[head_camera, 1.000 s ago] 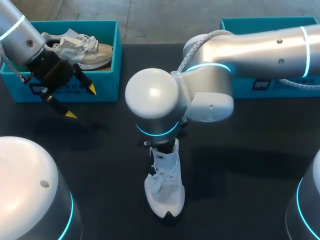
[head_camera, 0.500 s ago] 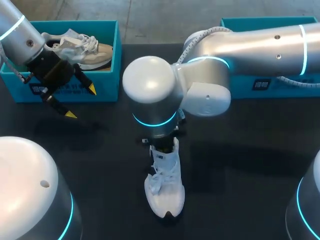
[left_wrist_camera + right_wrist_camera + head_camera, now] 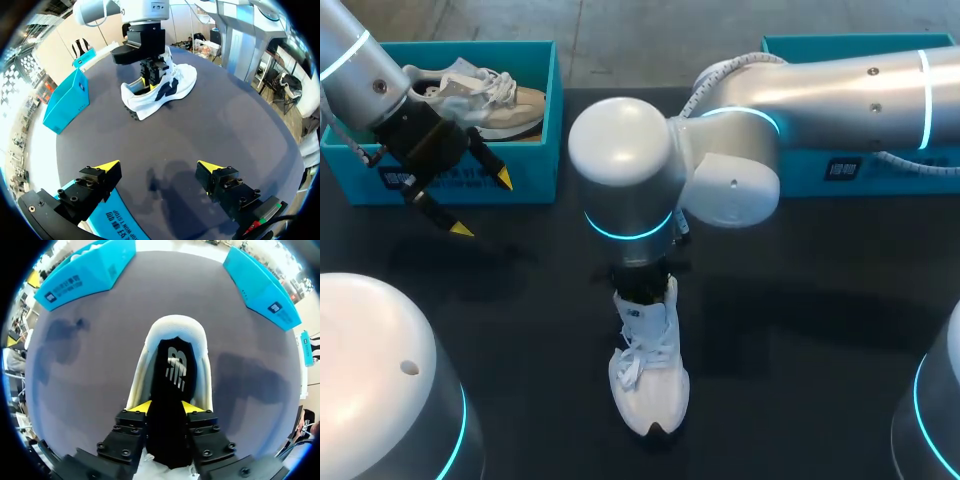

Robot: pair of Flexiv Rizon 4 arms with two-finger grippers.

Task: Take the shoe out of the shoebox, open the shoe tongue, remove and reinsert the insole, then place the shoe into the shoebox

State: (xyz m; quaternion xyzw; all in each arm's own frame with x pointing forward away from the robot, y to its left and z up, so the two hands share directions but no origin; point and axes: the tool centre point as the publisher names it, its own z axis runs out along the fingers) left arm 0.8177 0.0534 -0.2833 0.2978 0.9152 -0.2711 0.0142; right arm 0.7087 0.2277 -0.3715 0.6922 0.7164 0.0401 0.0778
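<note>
The white shoe stands in the middle of the dark table, and the right gripper opens over the black insole in its opening. I think the insole must travel straight and slowly, so it does not fold. The left gripper hangs spread, well apart.

Shoe mid-table, right gripper over its heel, insole between opening fingers. Shoebox far left, left gripper before it.

Left arm hangs with jaws wide apart; right arm points down, jaws opening over insole.
</note>
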